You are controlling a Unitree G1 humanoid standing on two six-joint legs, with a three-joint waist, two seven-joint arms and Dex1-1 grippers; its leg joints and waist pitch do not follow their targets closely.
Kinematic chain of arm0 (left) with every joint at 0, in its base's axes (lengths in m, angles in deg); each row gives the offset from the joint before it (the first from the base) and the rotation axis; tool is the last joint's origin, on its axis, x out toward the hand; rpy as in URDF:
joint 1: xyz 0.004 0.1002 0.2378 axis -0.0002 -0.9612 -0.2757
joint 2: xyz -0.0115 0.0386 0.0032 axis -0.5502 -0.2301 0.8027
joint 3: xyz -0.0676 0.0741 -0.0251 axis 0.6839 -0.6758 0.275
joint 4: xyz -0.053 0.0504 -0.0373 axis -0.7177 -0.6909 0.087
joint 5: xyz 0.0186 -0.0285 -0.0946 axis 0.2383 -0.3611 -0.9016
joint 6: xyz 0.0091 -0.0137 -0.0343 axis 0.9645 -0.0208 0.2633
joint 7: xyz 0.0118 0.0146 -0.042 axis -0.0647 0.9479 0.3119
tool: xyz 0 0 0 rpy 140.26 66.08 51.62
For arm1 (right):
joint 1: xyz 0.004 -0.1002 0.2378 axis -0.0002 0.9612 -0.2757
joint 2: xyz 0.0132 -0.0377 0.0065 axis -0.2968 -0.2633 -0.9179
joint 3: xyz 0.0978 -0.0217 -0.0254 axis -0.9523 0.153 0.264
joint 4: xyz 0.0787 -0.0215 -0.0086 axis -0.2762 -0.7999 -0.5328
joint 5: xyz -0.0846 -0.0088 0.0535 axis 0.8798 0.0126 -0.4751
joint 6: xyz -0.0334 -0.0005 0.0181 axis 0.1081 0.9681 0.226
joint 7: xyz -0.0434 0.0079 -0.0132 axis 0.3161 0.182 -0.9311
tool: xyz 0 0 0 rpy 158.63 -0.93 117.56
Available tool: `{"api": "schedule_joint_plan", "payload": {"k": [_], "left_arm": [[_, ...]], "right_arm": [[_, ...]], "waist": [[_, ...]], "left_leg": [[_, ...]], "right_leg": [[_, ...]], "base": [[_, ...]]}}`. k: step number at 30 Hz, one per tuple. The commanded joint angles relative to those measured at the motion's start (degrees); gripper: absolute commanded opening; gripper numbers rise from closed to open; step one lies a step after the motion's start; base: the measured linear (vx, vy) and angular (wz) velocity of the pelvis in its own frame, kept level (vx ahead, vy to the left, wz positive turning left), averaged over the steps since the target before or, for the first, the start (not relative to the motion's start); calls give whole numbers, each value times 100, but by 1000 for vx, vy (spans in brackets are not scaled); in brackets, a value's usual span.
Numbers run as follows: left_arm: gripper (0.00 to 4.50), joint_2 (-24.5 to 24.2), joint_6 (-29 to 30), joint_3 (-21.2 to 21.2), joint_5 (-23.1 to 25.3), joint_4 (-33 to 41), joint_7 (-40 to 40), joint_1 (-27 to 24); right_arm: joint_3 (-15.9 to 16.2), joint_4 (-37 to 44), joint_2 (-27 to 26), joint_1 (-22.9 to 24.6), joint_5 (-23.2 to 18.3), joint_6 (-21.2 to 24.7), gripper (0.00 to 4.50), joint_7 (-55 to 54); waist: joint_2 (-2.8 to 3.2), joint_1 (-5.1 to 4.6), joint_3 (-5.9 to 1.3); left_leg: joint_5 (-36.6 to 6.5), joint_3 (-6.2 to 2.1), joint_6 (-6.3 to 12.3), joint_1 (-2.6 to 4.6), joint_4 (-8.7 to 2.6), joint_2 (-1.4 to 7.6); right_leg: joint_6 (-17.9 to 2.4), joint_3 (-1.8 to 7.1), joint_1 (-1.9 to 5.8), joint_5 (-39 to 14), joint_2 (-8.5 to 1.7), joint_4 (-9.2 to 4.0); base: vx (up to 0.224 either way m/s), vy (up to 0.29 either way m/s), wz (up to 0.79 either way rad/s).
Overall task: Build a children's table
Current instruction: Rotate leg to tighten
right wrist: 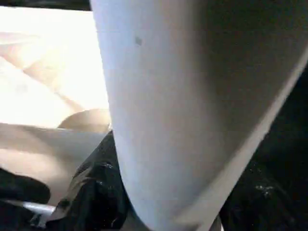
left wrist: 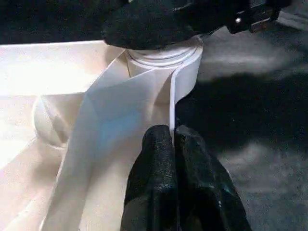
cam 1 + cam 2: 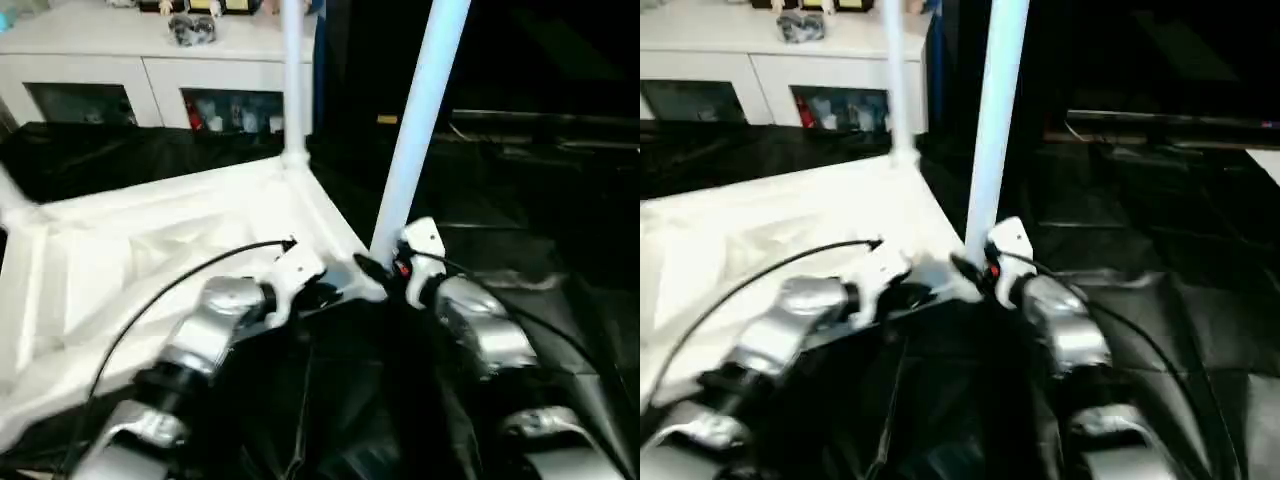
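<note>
Right tool [image 3: 385, 272] around white leg [image 3: 425, 110] — upright, tapered

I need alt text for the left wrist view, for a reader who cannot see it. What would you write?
The left gripper, its two black fingers shut together, presses on the thin rim at a corner of the upturned white table top. Just beyond, a table leg sits in the round corner socket, with the right gripper around its base.

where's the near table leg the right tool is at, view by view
Left eye: near leg rises right of centre.
Right eye: near leg just right of centre.
Left wrist: its base in the corner socket.
Right wrist: near leg close up.
Shared landmark: tabletop corner.
</note>
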Motion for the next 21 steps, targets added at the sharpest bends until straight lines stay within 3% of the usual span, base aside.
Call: {"api": "schedule_joint_plan", "payload": {"k": [1,4,11,17,21], "left_arm": [[0,464,-210,-76,-186,48,-256,235],[0,366,-346,-100,-214,77,-60,190],[0,58,-497,-75,-421,373,591,7],[0,-332,-490,-55,-690,696,1348,-150],[0,-522,-429,-51,-817,856,1739,-226]], "right_arm": [[604,-313,-515,173,73,143,233,352],[387,-292,-499,118,-233,180,270,662],[491,-81,-79,220,-194,137,333,1272],[690,479,613,467,-457,-22,333,2779],[766,721,916,573,-562,6,333,3450]], "waist": [[-14,14,-293],[-17,7,-298],[-6,6,-328],[-2,81,-343],[4,150,-335]], "left_leg": [[-1618,-175,103,66,-443,326],[-1625,-172,156,57,-442,327],[-1372,-159,251,23,-431,344],[-1128,-146,438,13,-408,367],[-1133,-129,445,29,-410,378]], "right_leg": [[-837,315,192,-2311,-548,-588],[-846,319,201,-2296,-553,-591],[-1044,323,235,-1679,-547,-522],[-1124,312,266,-1375,-537,-478],[-1189,311,243,-1362,-529,-472]], "base": [[0,0,0],[0,0,0],[0,0,0],[0,0,0],[0,0,0]]}}
